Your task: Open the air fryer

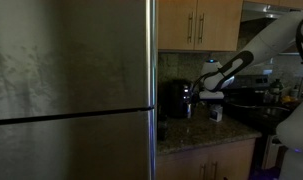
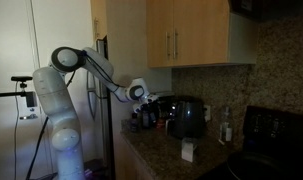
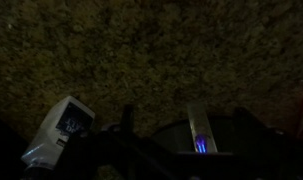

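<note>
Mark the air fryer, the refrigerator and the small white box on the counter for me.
air fryer (image 2: 188, 117), exterior view, its black front.
refrigerator (image 1: 71, 70), exterior view, upper door panel.
white box (image 2: 189, 150), exterior view, its front face.

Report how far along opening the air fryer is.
Done: nothing that shows. The air fryer looks shut, with nothing pulled out of its front, as far as the dim view allows. In hand: the end effector hangs to one side of it, apart from its body. Whether it is open or shut is too dark to tell. Left: the whole approach to the front, the grasp and the pull.
</note>
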`<state>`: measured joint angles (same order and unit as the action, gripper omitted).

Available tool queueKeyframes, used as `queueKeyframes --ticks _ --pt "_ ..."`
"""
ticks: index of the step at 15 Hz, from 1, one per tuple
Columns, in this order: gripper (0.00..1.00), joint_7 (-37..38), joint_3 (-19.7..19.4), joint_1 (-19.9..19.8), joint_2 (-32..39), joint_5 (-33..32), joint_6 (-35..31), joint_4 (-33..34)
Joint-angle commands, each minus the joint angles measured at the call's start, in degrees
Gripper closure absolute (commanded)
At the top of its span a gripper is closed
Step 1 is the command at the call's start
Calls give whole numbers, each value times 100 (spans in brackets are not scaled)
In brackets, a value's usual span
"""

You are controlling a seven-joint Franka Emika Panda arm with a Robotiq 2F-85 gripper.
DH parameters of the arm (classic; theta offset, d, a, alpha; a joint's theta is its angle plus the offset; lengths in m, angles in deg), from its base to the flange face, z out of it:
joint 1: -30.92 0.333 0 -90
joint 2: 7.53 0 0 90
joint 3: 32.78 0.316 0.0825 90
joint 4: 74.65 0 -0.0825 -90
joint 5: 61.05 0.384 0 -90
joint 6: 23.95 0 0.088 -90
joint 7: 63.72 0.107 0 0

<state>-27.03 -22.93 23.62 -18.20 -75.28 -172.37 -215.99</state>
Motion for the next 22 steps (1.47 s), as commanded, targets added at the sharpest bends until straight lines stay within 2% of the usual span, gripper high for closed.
queueKeyframes --ticks 1,3,5,6,8,13,17,20,21,22 --pt "0 429 -128 144 192 -401 -4 227" --pt "0 1008 -153 177 503 -854 -4 589" --pt "0 1035 -176 176 599 -876 -4 690" --pt "0 1384 -164 129 868 -1357 -1 874" --pt "0 1613 -246 215 1432 -1626 -23 1305" --pt "0 1652 -647 769 2315 -1514 -6 2259" --pt "0 2175 -1182 1275 2970 -1737 -47 3069" --pt "0 2578 -1601 1654 3271 -2189 -21 3343" --pt "5 2522 -1603 1688 3302 -2194 2 3317" --pt "28 2600 -1643 1738 3358 -2250 -26 3309"
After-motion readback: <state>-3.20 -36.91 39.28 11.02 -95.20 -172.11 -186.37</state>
